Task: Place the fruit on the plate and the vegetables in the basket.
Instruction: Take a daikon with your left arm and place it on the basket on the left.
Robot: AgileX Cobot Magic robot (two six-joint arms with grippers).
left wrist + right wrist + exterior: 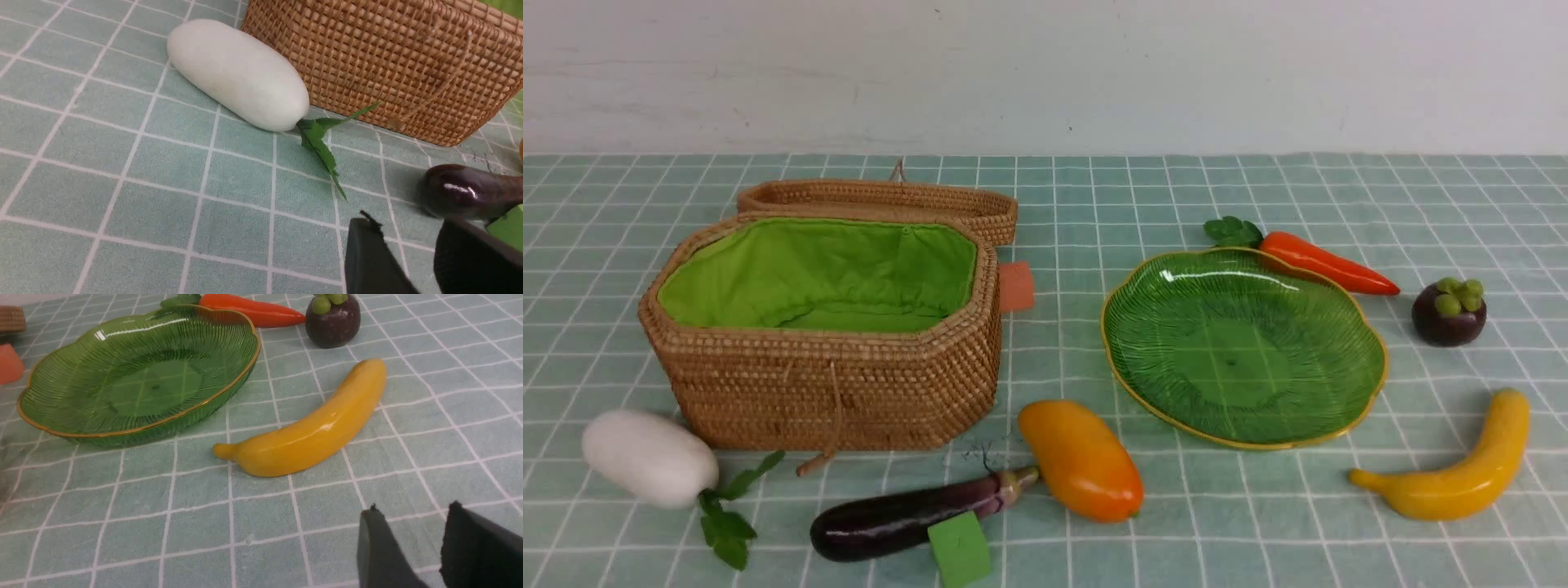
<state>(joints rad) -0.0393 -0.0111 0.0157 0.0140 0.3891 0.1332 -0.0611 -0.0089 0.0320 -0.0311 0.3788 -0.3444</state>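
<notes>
Surface and room: you are looking at a teal cloth surface with a white grid, running back to a plain whitish wall.

Robot's left side: the large octagonal tan wicker basket is standing open. Its lime-green cloth lining is showing and its woven lid is lying back behind it. A small orange-pink block is peeking out beside the basket's far right corner. The white radish with green leaves is lying just off the basket's near left corner. The long glossy dark-purple eggplant is lying in front of the basket, its stem end reaching the plump orange-yellow mango. A small green cube is sitting against the eggplant's near side.

Robot's right side: the wide translucent green glass plate with wavy gold rim is sitting bare. The orange-red carrot with green top is lying along its far rim. The round dark-purple mangosteen with green cap is standing to the right of the plate, apart from it. The curved yellow banana is lying near the plate's near right edge, not touching it.

Hands: each is showing only in its own wrist view. Your left hand is holding its two dark fingers apart, cloth showing between them, gripping nothing, close to the eggplant's rounded end. Your right hand is spread the same way, gripping nothing, with the banana lying ahead of it.
</notes>
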